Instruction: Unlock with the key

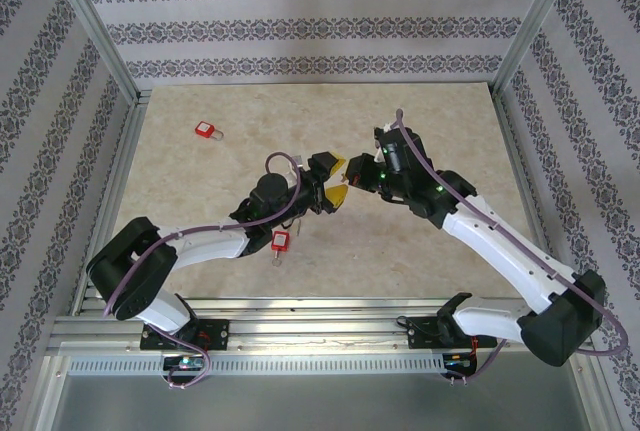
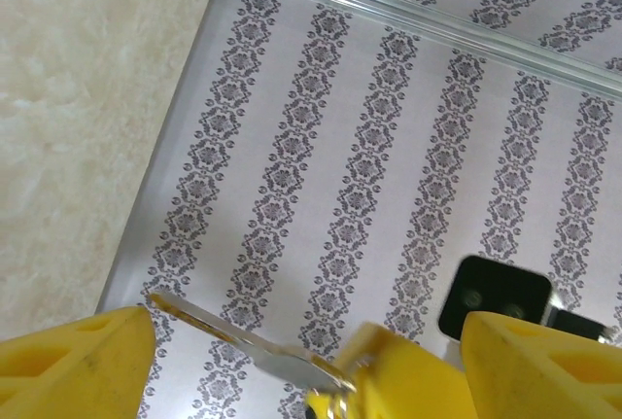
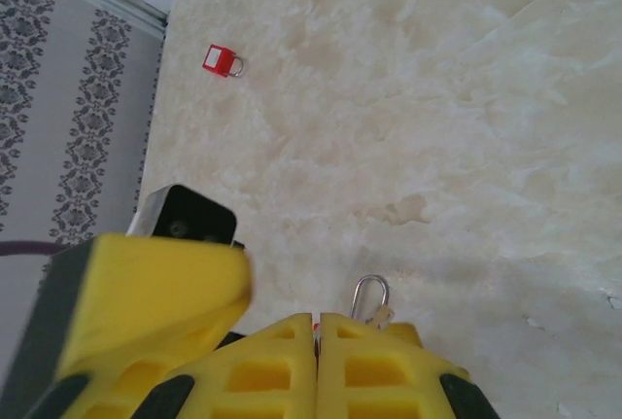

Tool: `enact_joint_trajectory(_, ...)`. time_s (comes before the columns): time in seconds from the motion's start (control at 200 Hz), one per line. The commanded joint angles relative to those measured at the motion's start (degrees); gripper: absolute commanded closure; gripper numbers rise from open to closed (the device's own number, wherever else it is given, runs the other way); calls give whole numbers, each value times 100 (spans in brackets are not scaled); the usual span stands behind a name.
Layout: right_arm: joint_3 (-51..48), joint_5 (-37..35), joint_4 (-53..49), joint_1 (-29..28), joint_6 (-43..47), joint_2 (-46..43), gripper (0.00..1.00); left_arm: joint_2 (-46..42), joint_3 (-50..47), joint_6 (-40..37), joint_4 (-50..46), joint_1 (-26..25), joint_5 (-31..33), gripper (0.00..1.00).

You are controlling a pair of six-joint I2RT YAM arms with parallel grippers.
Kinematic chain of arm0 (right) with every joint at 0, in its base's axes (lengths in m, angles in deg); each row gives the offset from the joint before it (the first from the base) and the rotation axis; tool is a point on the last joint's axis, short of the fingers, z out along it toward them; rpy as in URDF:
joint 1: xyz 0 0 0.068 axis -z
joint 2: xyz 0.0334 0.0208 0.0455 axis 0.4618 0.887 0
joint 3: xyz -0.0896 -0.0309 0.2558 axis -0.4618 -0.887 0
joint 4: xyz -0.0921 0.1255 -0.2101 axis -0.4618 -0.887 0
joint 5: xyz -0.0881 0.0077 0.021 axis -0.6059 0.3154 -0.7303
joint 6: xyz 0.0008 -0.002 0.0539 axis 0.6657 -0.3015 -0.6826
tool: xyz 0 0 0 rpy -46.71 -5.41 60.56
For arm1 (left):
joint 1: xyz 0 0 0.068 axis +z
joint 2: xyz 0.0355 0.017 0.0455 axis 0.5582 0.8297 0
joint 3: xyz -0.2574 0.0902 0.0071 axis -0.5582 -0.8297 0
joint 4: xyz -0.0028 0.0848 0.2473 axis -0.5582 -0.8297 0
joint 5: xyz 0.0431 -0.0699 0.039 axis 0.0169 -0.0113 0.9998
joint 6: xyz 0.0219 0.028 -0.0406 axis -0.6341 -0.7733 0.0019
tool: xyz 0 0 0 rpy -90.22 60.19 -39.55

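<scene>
The right claw (image 3: 317, 324) is clenched on the head of the key (image 2: 233, 335), above the bench (image 1: 440, 121). The blade projects between the spread fingers of the released left claw (image 1: 338, 180). The key is judged light, stiff and smooth, so it is liable to pivot. Grip the flat faces of the head and leave the blade free. One padlock (image 1: 281, 242) lies near the left arm. The second padlock (image 1: 209, 131) lies far left.

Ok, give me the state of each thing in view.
right gripper, shut on the key.
left gripper, open, fingers either side of the key.
key, off the table, blade bare.
far padlock, lying on the table, untouched.
near padlock, by the left arm, not held.
</scene>
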Motion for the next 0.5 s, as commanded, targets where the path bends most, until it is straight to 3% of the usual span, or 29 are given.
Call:
enact_joint_trajectory(0.0,-103,-115,112,-95,-58,-162,100,10,-97,57,105,-38,168,24)
enact_joint_trajectory(0.5,-421,213,362,-342,88,-218,100,14,-207,1,232,64,151,58)
